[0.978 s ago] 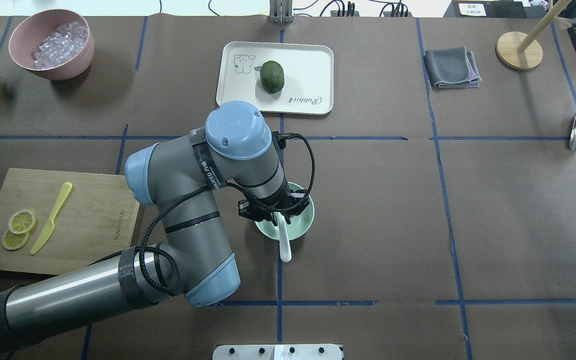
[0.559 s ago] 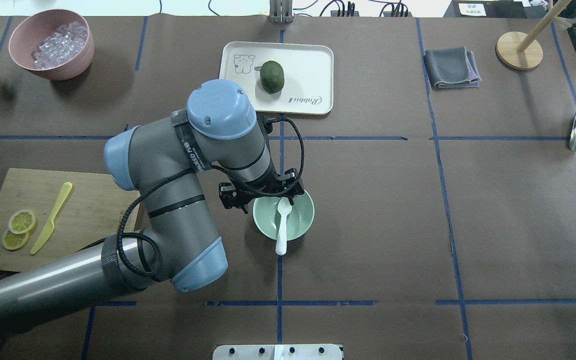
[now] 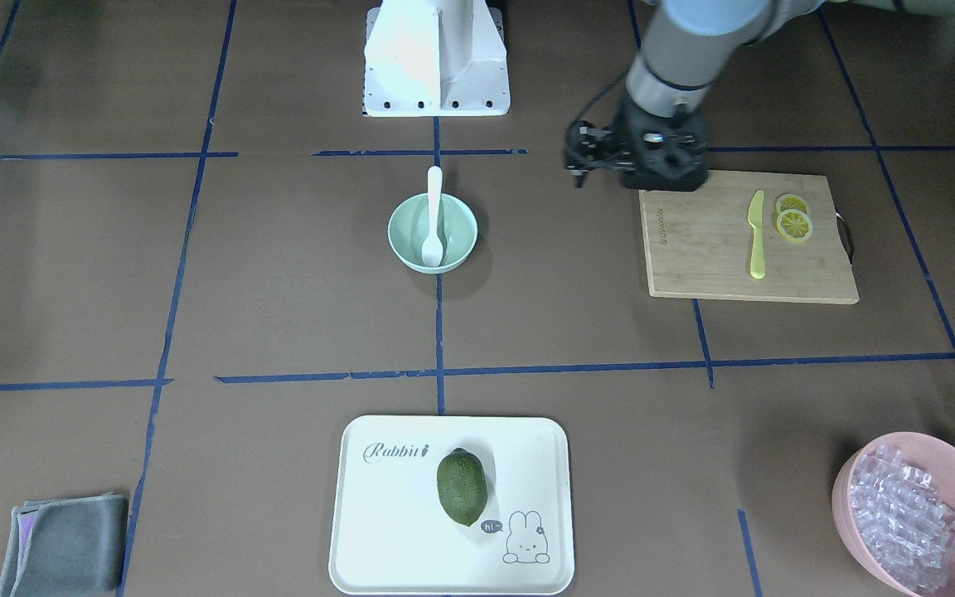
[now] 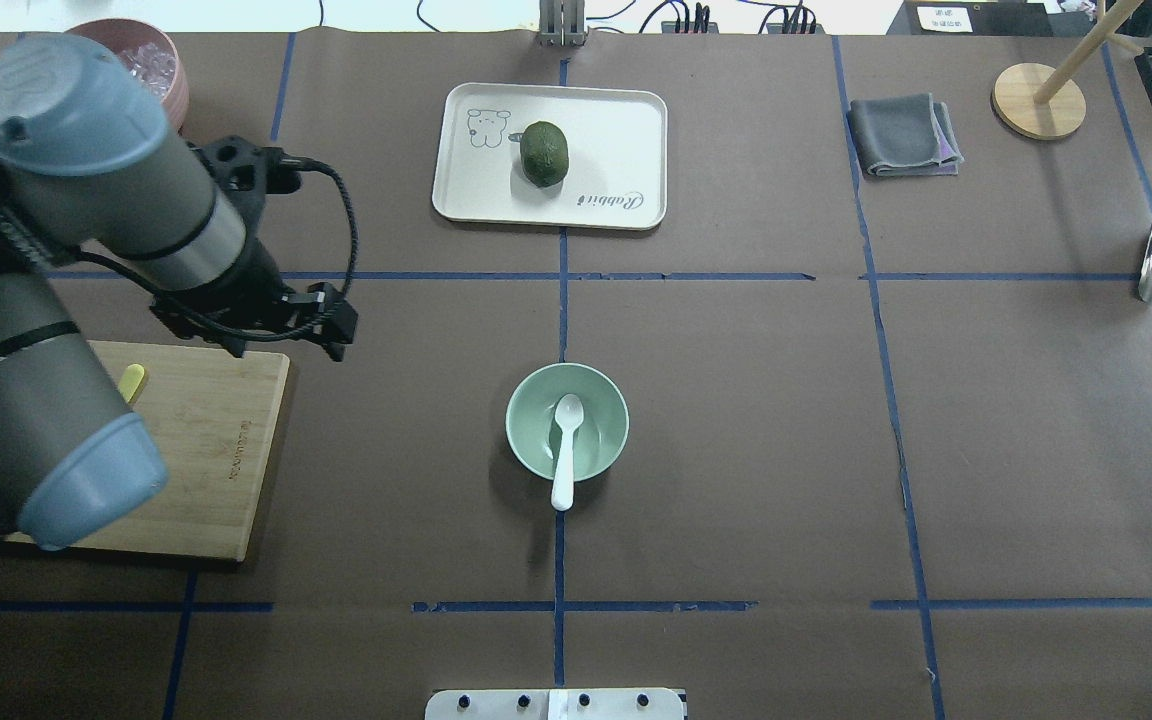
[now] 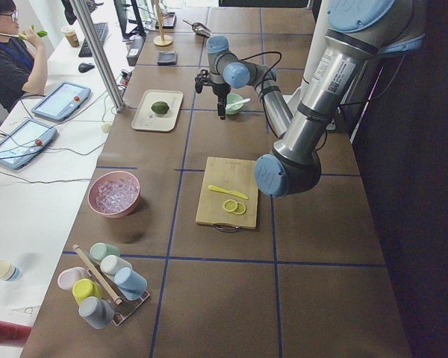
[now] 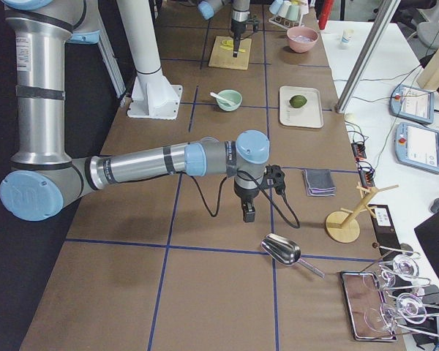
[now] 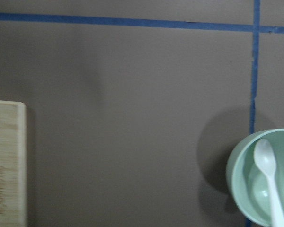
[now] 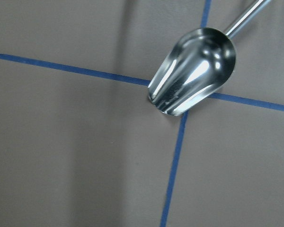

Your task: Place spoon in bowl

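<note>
Left pincer [image 3: 666, 178] hangs over bare table beside the cutting board [image 3: 734, 265]. Its fingers are spread. It carries nothing that I can see. The yellow knife [image 3: 755, 232] and lemon slices [image 3: 794, 222] lie just beyond it on the board.

The bowl [image 4: 601, 435] sits well apart from that pincer, out toward the middle of the tabletop. The spoon [image 4: 564, 450] is in it, scoop down on the bowl floor. The handle leans on the rim, with its end overhanging on the robot's side. Placement looks done to me.

Handling guess: the spoon is thin plastic, so very light, stiff and slick. A nudge on the overhanging end could lever it out. If a re-grip is needed, pinch across the narrow handle just outside the rim, gently. The bowl looks light too and may skate.

Right pincer [image 6: 247, 213] is far off from the bowl, above a metal scoop [image 8: 194, 71]. Can't tell its state, spread or pressed together.
</note>
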Tool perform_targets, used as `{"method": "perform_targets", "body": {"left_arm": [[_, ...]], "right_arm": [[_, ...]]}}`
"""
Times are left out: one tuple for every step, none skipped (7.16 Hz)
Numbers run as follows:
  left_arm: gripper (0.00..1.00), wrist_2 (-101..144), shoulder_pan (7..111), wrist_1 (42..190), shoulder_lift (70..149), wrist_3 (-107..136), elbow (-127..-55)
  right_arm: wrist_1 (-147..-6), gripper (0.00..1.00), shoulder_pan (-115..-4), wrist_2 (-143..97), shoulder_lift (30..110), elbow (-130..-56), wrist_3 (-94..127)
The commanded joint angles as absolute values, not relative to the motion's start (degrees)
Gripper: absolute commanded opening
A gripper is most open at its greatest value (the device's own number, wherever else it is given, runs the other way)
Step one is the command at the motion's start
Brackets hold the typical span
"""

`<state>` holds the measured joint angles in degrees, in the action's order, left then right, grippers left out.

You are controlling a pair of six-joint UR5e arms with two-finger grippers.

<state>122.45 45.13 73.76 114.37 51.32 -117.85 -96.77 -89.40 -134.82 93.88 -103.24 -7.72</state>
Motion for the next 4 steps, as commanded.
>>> {"method": "perform_targets", "body": {"left_arm": [[1.0,123.3,54.4,73.2,103.9,38.6,-120.4],[1.0,127.3,61.4,73.4,99.5,28.8,-119.8],[1.0,131.0,69.0,73.2,96.0,18.0,-117.5],[1.0,133.1,74.3,73.3,94.6,9.8,-113.1]], "right_arm": [[-96.8,1.0,-93.4,-135.2,94.1,-99.2,-12.2],[-96.8,1.0,-94.1,-135.2,93.9,-98.8,-12.0],[-96.8,1.0,-94.1,-135.2,93.3,-99.0,-11.8],[-96.8,1.0,-94.1,-134.9,92.9,-99.1,-10.6]]}}
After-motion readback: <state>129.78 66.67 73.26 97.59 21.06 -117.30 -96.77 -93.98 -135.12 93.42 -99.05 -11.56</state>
